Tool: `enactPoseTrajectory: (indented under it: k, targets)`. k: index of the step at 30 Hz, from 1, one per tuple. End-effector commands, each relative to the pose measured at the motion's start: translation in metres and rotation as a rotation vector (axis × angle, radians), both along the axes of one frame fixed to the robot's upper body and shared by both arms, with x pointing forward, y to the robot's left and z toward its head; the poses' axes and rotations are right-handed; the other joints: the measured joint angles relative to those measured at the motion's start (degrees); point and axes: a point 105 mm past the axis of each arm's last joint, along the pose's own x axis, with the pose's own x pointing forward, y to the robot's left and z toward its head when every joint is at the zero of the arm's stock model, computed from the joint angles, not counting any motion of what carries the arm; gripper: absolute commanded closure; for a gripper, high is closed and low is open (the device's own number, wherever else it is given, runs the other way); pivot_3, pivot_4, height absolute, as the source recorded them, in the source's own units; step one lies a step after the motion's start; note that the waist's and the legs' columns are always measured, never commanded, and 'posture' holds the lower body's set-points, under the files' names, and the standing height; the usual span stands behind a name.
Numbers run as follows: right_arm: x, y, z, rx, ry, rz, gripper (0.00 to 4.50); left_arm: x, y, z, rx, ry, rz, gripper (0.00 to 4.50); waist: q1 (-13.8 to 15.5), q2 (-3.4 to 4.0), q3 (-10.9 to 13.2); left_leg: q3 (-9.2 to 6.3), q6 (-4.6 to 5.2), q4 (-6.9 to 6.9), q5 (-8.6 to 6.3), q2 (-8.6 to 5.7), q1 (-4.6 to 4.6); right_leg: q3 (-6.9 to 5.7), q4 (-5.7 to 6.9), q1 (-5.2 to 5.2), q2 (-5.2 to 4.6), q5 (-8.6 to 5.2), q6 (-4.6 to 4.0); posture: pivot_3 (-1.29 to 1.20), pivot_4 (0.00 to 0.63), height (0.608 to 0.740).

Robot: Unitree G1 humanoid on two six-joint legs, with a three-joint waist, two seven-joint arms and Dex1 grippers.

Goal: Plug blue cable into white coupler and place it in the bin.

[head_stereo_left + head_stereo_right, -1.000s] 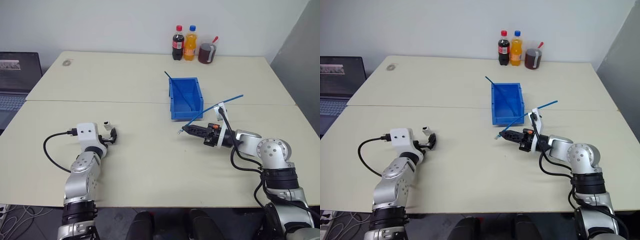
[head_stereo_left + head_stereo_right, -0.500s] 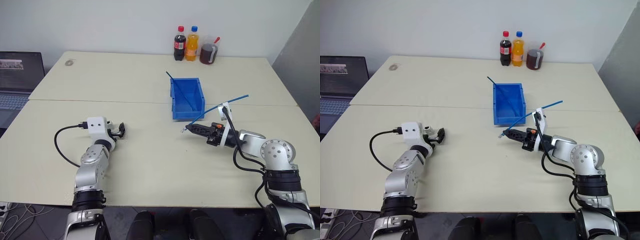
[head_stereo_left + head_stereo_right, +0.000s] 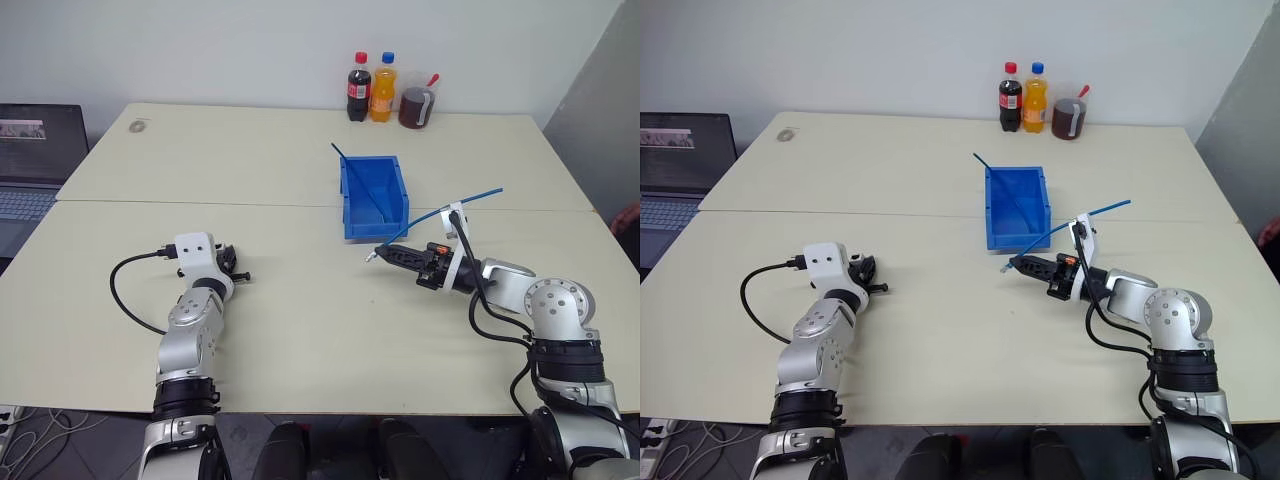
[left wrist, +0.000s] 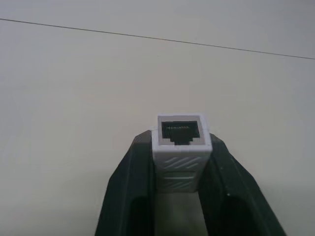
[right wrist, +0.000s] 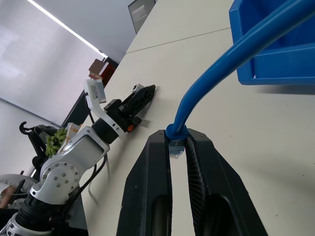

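Left gripper: the left gripper (image 4: 180,162) is pinching the white coupler (image 4: 181,142) between its two black fingers, the dark socket facing outward along them, well left of the bin (image 3: 372,196).
Right gripper: the right gripper (image 5: 178,145) is clamping the clear plug end of the blue cable (image 3: 440,210), plug tip pointing across the table toward the left gripper; the hand is hovering just in front of the bin's near right corner.
Cable: it is arcing up and back from the fingers, its free end hanging in the air to the right of the bin.
Step in hand: judged from this, the two hands are readying to mate plug and socket in the gap left of the bin.
Doing it well: the plug and socket need to be lining up on one axis, clip side matching the socket's notch; a slow, straight push seems wise, since the grip on so small a block could be slipping.
Bin: it is sitting mid-table, a second blue cable (image 3: 360,182) leaning out of it.
Behind the bin: two bottles (image 3: 369,87) and a cup (image 3: 414,105) of dark drink are standing at the far edge.
Writing: the bottle labels are too small to read, and no lettering is showing on the coupler.
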Motion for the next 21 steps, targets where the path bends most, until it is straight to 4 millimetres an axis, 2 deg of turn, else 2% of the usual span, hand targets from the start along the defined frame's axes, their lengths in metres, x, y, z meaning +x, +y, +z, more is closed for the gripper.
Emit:
enactPoseTrajectory:
  k: [1, 3, 5, 7, 9, 11, 13, 17, 21]
  targets:
    - [0.002, -0.002, 0.016, 0.002, -0.069, -0.012, 4.34, -0.002, -0.003, -0.011, 0.013, 0.060, -0.075, 3.70, 0.0, 0.00, 0.0, 0.00, 0.00, 0.00, 0.00, 0.00, 0.00, 0.00, 0.00, 0.00, 0.00, 0.00, 0.00, 0.00, 0.150, 0.740]
    - [0.003, -0.004, 0.018, -0.008, -0.082, -0.018, 4.34, 0.001, -0.016, -0.007, 0.066, 0.064, -0.199, 3.70, 0.0, 0.00, 0.0, 0.01, 0.00, 0.00, 0.00, 0.00, 0.00, -0.01, 0.01, 0.00, 0.01, 0.00, 0.00, 0.00, 0.150, 0.740]
    - [0.006, -0.005, 0.024, -0.085, -0.178, -0.032, 4.34, -0.008, -0.065, -0.001, 0.178, 0.052, -0.585, 3.70, 0.1, 0.01, 0.0, 0.01, 0.00, 0.00, 0.00, 0.00, 0.00, -0.07, 0.02, 0.00, 0.04, 0.00, 0.00, 0.00, 0.150, 0.740]
    - [0.007, 0.000, 0.031, -0.196, -0.311, -0.006, 4.34, -0.033, -0.107, 0.001, 0.255, 0.047, -0.979, 3.70, 0.2, 0.04, 0.0, 0.02, -0.01, 0.00, 0.01, -0.06, -0.04, -0.15, 0.00, -0.02, 0.01, -0.01, 0.00, 0.00, 0.150, 0.740]
    - [0.005, 0.009, 0.034, -0.287, -0.424, 0.049, 4.34, -0.054, -0.129, 0.000, 0.321, 0.051, -1.248, 3.70, 0.1, 0.06, 0.0, 0.10, -0.02, 0.00, 0.00, -0.10, -0.09, -0.13, -0.09, -0.06, -0.04, -0.01, -0.01, 0.00, 0.150, 0.740]
    - [0.003, 0.019, 0.035, -0.369, -0.538, 0.101, 4.34, -0.063, -0.140, -0.007, 0.400, 0.055, -1.430, 3.70, -0.1, 0.05, 0.0, 0.20, -0.02, -0.03, 0.00, -0.09, -0.12, -0.06, -0.19, -0.09, -0.06, 0.00, -0.01, 0.00, 0.150, 0.740]
    - [-0.003, 0.029, 0.032, -0.414, -0.612, 0.167, 4.34, -0.061, -0.147, -0.012, 0.421, 0.062, -1.522, 3.70, -0.1, 0.05, 0.0, 0.17, -0.02, -0.04, 0.00, -0.07, -0.16, -0.09, -0.19, -0.14, 0.01, 0.00, -0.01, 0.00, 0.150, 0.740]
    - [-0.024, 0.046, 0.021, -0.437, -0.667, 0.293, 4.34, -0.047, -0.156, -0.019, 0.463, 0.060, -1.601, 3.70, 0.1, 0.05, 0.0, -0.03, -0.01, 0.03, 0.00, -0.04, -0.28, -0.26, -0.06, -0.26, 0.32, -0.01, -0.05, 0.00, 0.150, 0.740]
    - [-0.033, 0.055, 0.007, -0.482, -0.704, 0.336, 4.34, -0.048, -0.165, -0.021, 0.445, 0.043, -1.677, 3.70, 0.2, 0.06, 0.0, -0.14, 0.00, 0.40, -0.01, -0.04, -0.58, -0.41, 0.05, -0.38, 0.33, -0.01, -0.05, 0.00, 0.150, 0.740]
